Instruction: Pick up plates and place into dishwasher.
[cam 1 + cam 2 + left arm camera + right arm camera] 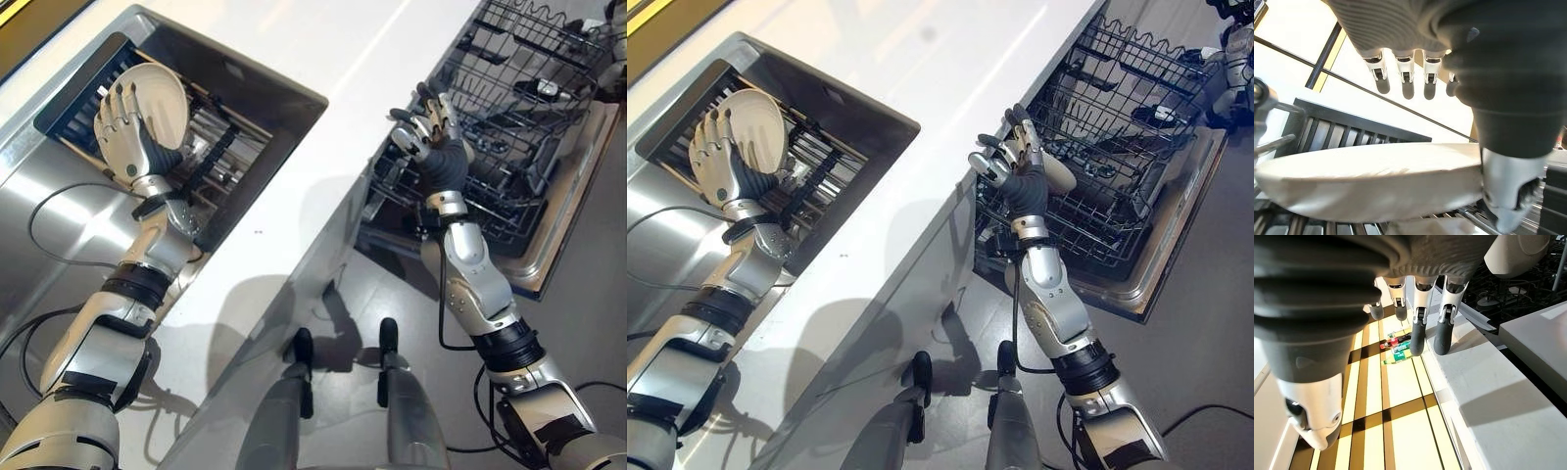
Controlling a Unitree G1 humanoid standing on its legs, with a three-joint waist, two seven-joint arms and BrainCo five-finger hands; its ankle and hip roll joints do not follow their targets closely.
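**Two hands up, one plate waiting in the sink rack**

Nearest: white worktop [323,108] runs diagonally between the two stations. Bare.

Left hand [125,132], fingers straight and spread, palm toward a cream plate [162,98]. Whether palm touches the plate, cannot tell; the left wrist view shows the plate [1376,176] lying just under the fingers [1407,81], thumb beside its rim, nothing curled round it. Not yet gripped.

Right hand [1019,162], fingers relaxed and open, holding nothing, raised at the near edge of the dishwasher rack [1136,127].

Risks, as judged:
- Plate is leaning among the bars of the sink rack [220,137]. An open palm pushing on it could tip it flat or slide it along the bars rather than lift it.
- A grasp on the rim alone looks thin; a smooth plate could slip on the carry across the worktop.
- Right hand stands where a plate would come in; crowding is possible.

Containers:
- Sink [265,83]: holds the wire rack, the one plate propped in it.
- Dishwasher rack, pulled out over the open door [573,215]: some dark small items further back, too small to name. A cream dish in it, beside the right hand.
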